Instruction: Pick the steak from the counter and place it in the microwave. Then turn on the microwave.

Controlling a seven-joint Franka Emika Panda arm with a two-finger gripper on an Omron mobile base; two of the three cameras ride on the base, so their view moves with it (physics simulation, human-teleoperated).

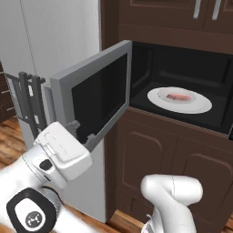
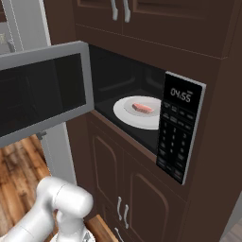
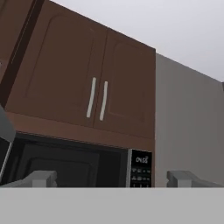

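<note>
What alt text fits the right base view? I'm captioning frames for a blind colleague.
A steak lies on a white plate inside the open microwave, whose door swings out left above brown cabinets.

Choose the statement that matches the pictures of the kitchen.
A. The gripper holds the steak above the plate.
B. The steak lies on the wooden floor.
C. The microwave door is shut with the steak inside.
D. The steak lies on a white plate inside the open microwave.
D: the steak rests on the white plate inside the microwave, whose door stands swung open.
</note>
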